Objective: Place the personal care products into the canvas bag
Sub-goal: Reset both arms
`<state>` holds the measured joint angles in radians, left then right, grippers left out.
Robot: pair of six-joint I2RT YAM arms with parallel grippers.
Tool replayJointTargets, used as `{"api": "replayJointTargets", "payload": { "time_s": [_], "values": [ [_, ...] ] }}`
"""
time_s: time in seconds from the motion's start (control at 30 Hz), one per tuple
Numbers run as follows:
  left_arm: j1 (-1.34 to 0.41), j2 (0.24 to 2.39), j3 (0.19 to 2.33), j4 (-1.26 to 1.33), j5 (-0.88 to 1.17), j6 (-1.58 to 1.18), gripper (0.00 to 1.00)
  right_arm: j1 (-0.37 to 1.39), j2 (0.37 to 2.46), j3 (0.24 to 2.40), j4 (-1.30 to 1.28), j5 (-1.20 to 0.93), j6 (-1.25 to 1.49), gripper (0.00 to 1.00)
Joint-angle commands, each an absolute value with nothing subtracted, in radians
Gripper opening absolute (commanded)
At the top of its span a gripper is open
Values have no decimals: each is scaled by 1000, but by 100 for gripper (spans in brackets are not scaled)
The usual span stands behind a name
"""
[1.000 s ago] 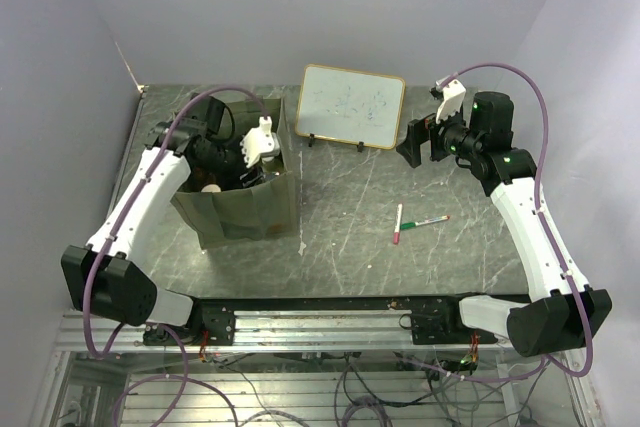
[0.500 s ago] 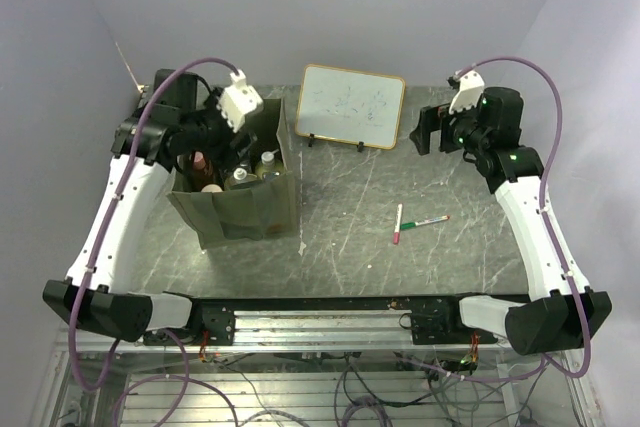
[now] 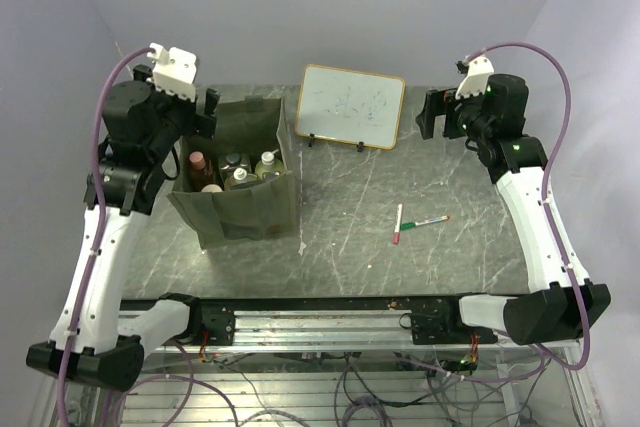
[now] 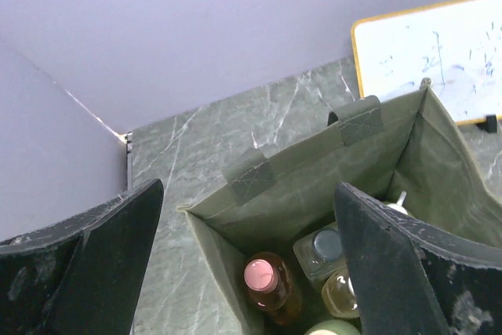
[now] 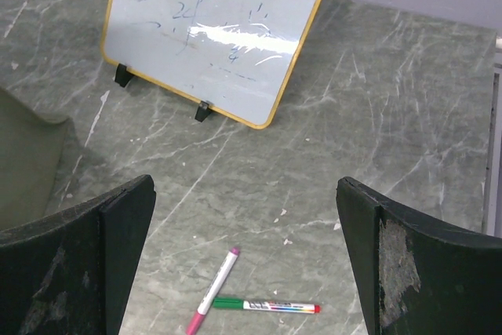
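The left gripper (image 4: pixel 249 260) has lifted clear of the canvas bag (image 3: pixel 245 209) at the table's (image 3: pixel 350 252) left, fingers wide and empty; the bottles (image 3: pixel 236 171) now stand inside. The right gripper (image 5: pixel 249 260) has wide fingers too. Only marker pens (image 3: pixel 415 222) lie loose, so packing looks done.

I see the olive-green canvas bag (image 3: pixel 245 212) standing upright and open on the left of the table (image 3: pixel 450 257). Upright inside it are the pink-capped orange bottle (image 4: pixel 261 275), a clear dark-capped bottle (image 4: pixel 324 245), an amber bottle (image 4: pixel 342 289) touching that one, and a white-capped bottle (image 3: pixel 266 160).
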<state>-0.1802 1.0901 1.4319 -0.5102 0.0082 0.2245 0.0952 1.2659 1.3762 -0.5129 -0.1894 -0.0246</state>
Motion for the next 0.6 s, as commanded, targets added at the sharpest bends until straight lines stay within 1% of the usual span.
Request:
{"api": "replayJointTargets", "payload": {
  "time_s": [0.0,0.17,0.33,0.57],
  "values": [
    [-175,1027,1346,-334,-74,142,99,92,1254,1417,-463,-116,23,100],
    [-162,1004,1354,-353,-56,140,99,91,1235,1443,-425,-22,17,100],
    [-129,975,1361,-370,3,171,99,91,1190,1430,-410,47,-4,100],
    [-41,933,1354,-368,119,126,99,91,1109,1351,-373,55,-59,100]
  ]
}}
